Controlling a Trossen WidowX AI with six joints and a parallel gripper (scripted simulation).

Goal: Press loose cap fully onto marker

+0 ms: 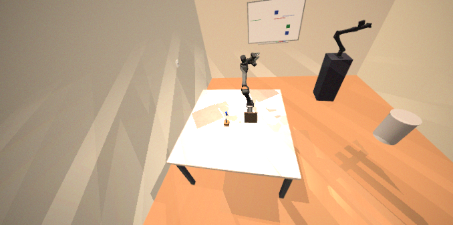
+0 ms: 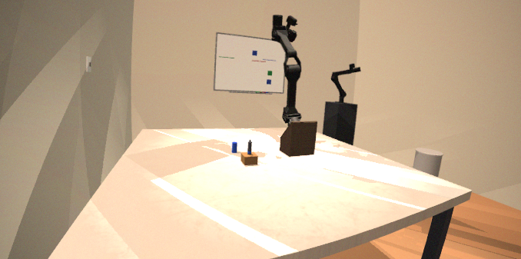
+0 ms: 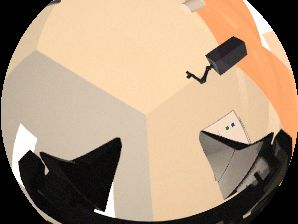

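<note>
Blue cap stood upright on table, far below raised claw, just beside marker in holder block. Claw spread wide, nothing held. Long descent judged needed.

A bare robotics lab or test room: plain beige walls, an orange wood-look floor, and a whiteboard at upper centre. A white table in mid-frame carries an arm on a brown base block. At upper right a second arm stands on a dark pedestal, with a pale bin lower right.
</note>
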